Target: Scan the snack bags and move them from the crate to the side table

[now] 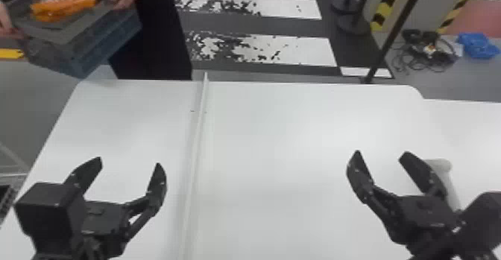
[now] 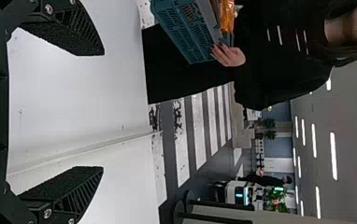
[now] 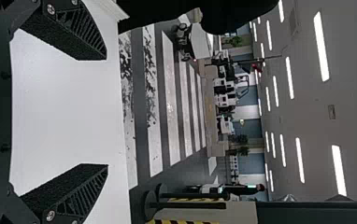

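Observation:
Over the white table's near left part, my left gripper stands open with nothing between its fingers; in its wrist view the left gripper is likewise spread wide. At the near right my right gripper is open and holds nothing, and the right gripper shows the same in its wrist view. A person's hands hold the blue-grey crate beyond the table's far left corner. An orange snack bag lies on top in the crate. In the left wrist view the crate and orange bag appear beside a hand.
The white table spreads below both grippers, with a thin raised strip running front to back. Behind the right gripper lies a pale scanner-like object. Posts, cables and a blue bundle are on the floor beyond.

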Controlling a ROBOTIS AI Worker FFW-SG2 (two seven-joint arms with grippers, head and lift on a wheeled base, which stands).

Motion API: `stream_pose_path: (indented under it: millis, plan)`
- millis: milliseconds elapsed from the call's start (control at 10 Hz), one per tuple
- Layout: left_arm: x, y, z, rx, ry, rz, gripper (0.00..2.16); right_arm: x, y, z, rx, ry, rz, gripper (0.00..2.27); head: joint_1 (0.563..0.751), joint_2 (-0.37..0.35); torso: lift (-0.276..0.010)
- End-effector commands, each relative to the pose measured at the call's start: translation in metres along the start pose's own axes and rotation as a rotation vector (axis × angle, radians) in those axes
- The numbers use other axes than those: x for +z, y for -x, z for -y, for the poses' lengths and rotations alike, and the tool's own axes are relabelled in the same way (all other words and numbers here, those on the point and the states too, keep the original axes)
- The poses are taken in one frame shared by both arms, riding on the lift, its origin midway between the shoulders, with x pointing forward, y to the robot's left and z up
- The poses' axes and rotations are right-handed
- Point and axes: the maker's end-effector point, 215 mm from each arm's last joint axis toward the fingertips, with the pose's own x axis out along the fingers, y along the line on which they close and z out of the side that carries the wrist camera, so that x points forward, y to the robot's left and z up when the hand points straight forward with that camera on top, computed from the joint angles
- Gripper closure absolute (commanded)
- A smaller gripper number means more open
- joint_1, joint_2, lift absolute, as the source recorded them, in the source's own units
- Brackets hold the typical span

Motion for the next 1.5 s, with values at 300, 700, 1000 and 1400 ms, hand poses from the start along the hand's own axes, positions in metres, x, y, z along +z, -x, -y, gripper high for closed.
stream_pose_path:
  millis: [300, 700, 1000, 1400]
  plan:
    - [-0.0021, 0.0001, 0.0025, -0.005, 0.003, -0.004, 0.12, 0.0014, 0.0024, -0.0008, 0.002, -0.002, 0.004, 0.11, 0.695, -0.066, -0.087]
    - [-0.0004, 0.0009, 0.0029, -0.002, 0.006, -0.002, 0.12, 0.0028, 0.005, -0.0004, 0.003, 0.0, 0.004, 0.11, 0.695, -0.069, -0.087]
    - [-0.0018, 0.0011, 0.0022, 0.0, 0.005, -0.005, 0.13, 0.0027, 0.0055, -0.0014, 0.005, -0.002, 0.004, 0.11, 0.695, -0.07, -0.087]
    - [-0.0034, 0.0014, 0.0035, -0.006, 0.007, -0.008, 0.15, 0.0013, 0.0059, -0.001, 0.003, -0.003, 0.001, 0.11, 0.695, -0.068, -0.087]
